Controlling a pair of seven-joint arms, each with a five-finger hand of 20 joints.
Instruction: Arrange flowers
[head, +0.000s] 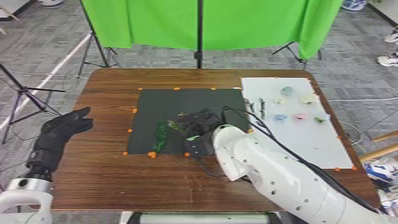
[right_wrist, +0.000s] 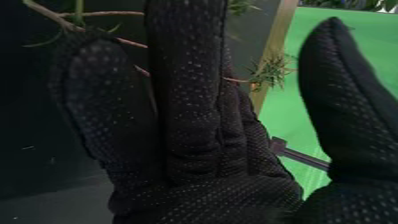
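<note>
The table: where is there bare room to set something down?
Bare: the dark mat beyond the right hand, and the wood between mat and left hand. Crowded: around the green sprig and among the flowers on the white sheet.

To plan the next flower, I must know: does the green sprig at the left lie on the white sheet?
No, the green sprig lies on the black mat, beside the right hand.

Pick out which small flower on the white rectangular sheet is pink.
The small pink flower, in the row nearer the robot, between the small light blue flower and the small green flower.
</note>
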